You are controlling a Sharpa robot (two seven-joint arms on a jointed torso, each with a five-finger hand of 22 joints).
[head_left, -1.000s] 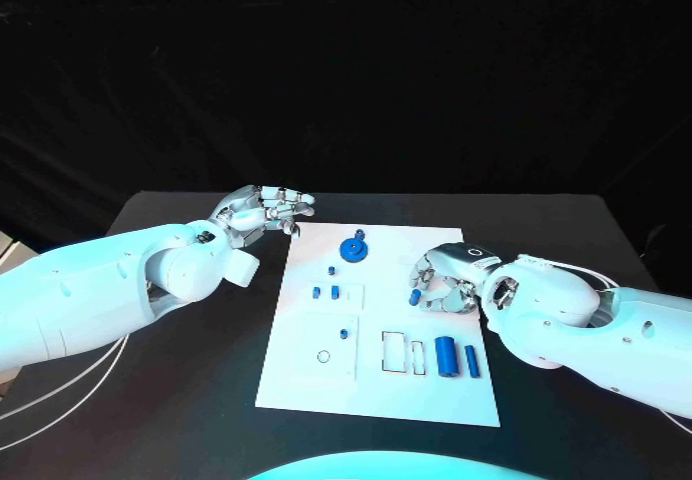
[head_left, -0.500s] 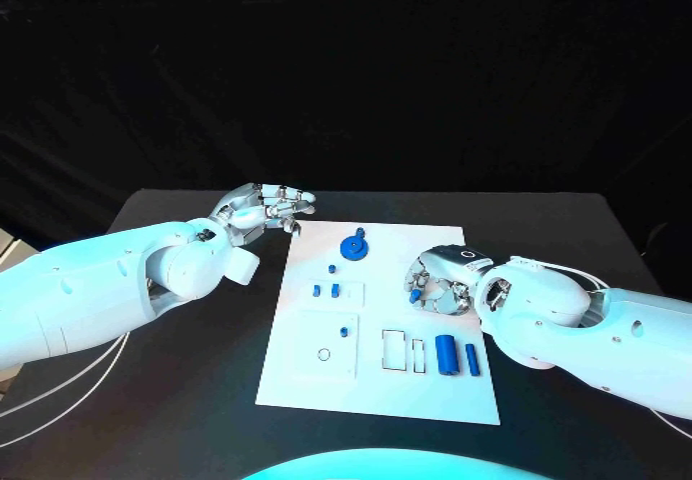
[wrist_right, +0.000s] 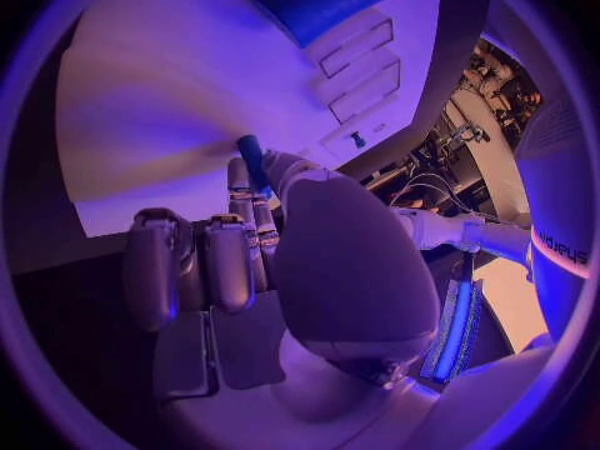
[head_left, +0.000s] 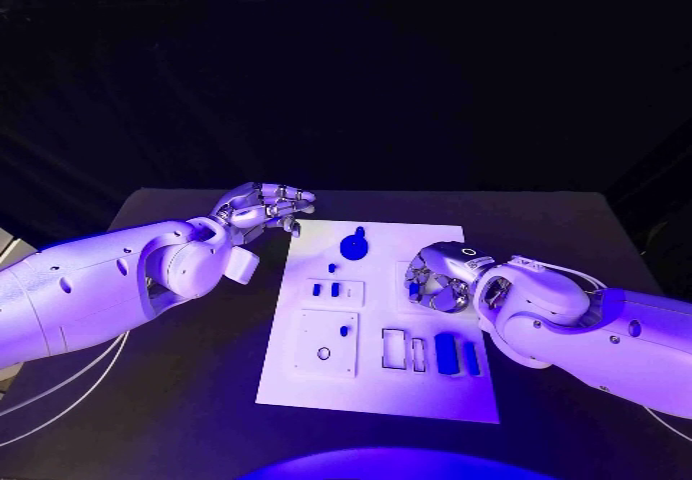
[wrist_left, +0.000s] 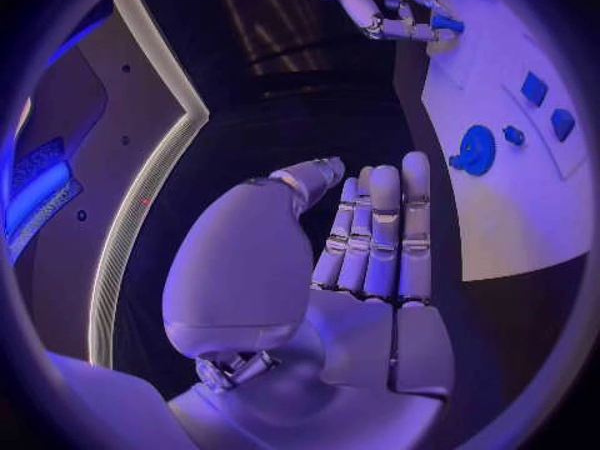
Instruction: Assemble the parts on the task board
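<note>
While our right hand [head_left: 437,282] pinches a small blue peg [wrist_right: 251,160] over the right side of the white task board [head_left: 378,400], our left hand [head_left: 264,208] waits off its far left corner, fingers curled, holding nothing. More blue parts [head_left: 456,354] lie on the board.

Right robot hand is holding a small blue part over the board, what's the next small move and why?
Probably carry it toward an open slot: the right robot hand pinches a blue part above the task board, where empty outlined slots show.
</note>
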